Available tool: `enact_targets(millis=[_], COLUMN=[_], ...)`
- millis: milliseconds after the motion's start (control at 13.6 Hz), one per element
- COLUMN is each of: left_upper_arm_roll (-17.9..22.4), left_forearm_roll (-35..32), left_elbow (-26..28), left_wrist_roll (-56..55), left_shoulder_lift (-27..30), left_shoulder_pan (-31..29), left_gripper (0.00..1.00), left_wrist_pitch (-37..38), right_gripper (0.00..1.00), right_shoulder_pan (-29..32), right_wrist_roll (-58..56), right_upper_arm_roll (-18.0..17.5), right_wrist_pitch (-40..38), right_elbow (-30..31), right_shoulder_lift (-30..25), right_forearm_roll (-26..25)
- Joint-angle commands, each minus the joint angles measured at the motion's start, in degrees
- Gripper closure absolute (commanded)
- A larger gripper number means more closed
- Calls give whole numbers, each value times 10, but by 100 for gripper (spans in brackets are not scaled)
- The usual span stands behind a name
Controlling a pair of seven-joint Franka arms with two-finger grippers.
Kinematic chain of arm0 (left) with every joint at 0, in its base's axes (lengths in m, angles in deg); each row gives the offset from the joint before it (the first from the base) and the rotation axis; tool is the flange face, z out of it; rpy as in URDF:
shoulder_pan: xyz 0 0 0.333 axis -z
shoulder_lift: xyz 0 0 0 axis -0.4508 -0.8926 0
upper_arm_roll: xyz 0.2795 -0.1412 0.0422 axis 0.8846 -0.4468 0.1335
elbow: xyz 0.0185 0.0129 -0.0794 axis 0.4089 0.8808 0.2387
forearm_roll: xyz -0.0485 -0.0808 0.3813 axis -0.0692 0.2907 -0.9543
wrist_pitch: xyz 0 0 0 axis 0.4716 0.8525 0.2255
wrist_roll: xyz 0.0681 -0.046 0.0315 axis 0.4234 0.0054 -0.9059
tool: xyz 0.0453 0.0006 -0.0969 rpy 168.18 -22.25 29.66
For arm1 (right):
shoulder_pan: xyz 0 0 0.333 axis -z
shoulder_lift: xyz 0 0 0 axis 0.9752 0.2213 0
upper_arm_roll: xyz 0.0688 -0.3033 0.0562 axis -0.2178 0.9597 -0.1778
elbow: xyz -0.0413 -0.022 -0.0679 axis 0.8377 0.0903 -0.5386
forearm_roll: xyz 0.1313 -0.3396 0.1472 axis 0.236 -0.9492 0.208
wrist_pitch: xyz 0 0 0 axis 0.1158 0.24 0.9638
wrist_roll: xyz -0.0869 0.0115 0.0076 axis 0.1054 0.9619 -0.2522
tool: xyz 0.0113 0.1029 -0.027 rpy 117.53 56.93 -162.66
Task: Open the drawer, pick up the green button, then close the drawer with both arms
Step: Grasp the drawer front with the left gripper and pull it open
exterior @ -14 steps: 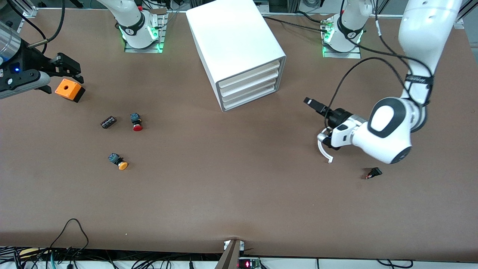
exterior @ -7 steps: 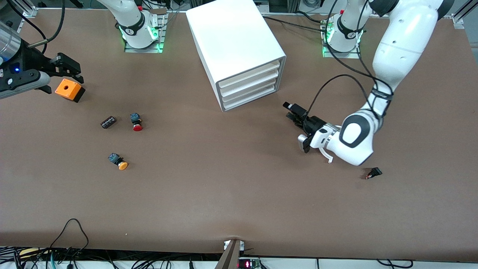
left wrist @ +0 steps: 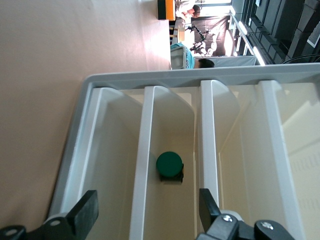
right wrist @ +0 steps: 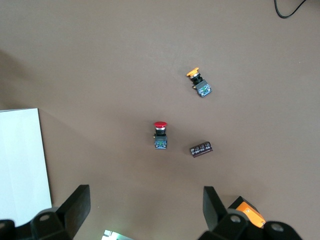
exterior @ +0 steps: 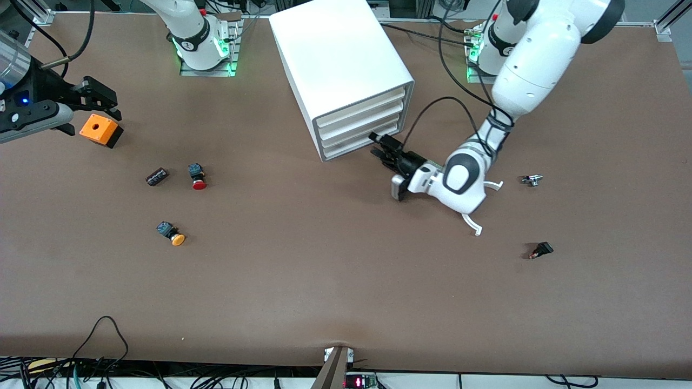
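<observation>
The white cabinet [exterior: 340, 59] stands at the robots' side of the table, and its stacked drawers [exterior: 359, 127] all look pushed in. My left gripper [exterior: 379, 145] is open and low at the drawer fronts, at the lower drawers. In the left wrist view the left gripper [left wrist: 147, 210] faces into the drawers. The green-capped button [left wrist: 169, 164] lies inside the second drawer [left wrist: 172, 210] up from the table, between my fingers' lines and farther in. My right gripper [exterior: 92, 111] is open and empty, waiting above the orange box [exterior: 99, 129].
A red-capped button [exterior: 198, 176], a dark cylinder part [exterior: 157, 176] and an orange-capped button [exterior: 171, 233] lie toward the right arm's end. A small black part [exterior: 540, 250] and a small metal part [exterior: 531, 180] lie toward the left arm's end.
My left arm has swung in toward the cabinet, bringing its open gripper from open table to the drawer fronts. The right arm has not moved.
</observation>
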Motion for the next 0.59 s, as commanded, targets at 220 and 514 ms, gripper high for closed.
enact_targets(millis=[220,514], left_upper_arm_roll=[5,5], left_forearm_roll=[41,67], left_elbow=[17,18], left_wrist_roll=[52,61], left_shoulder_lift=[-11,-17], left_shoulder_pan=[26,51], left_gripper=[40,56], left_wrist_pitch=[-12,-40], right_gripper=[0,0], right_shoulder_pan=[0,0], right_wrist_roll=[9,8], right_upper_arm_roll=[-2,-2], right_wrist_pitch=[-13,-11], right_elbow=[-17,-17], right_shoulder_lift=[6,6], right_forearm_roll=[-5,-5])
